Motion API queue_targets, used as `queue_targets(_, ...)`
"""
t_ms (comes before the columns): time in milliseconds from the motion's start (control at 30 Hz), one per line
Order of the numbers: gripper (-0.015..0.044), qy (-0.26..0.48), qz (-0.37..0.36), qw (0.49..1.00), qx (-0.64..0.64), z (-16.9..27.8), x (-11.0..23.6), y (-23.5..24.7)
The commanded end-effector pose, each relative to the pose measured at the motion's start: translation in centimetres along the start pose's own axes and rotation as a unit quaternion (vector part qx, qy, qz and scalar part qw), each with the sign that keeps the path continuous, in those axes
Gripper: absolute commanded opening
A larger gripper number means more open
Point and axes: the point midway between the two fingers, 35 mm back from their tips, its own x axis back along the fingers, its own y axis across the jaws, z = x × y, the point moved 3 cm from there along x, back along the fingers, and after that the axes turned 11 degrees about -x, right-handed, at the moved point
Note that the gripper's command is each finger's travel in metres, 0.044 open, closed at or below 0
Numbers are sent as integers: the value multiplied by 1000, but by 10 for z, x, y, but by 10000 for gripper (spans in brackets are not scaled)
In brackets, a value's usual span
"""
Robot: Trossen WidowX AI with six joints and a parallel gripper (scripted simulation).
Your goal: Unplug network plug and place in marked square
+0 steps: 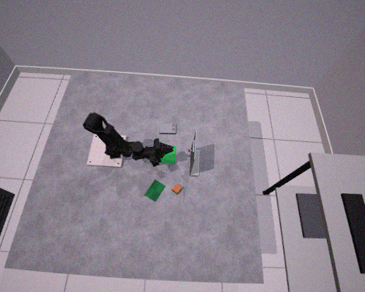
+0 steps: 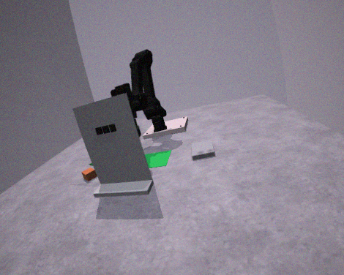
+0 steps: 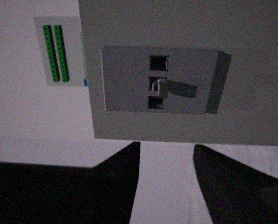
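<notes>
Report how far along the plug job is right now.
Done: nothing yet; the plug sits in the middle socket of the upright panel.

In hand: the approach. The gripper faces the panel, part open and empty, short of the plug.

Left: pressing the tab, pulling the plug straight out, setting it inside the bright green square, releasing, and backing the arm off.

Orange block (image 1: 177, 189), dark green card (image 1: 154, 190)
</notes>
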Motion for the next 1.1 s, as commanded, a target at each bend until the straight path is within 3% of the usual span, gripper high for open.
queue_targets(0,156,-2,-3,1000,-2,-5,-15,2)
queue_targets(1067,156,-2,-5,1000,-1,-18,-66,5)
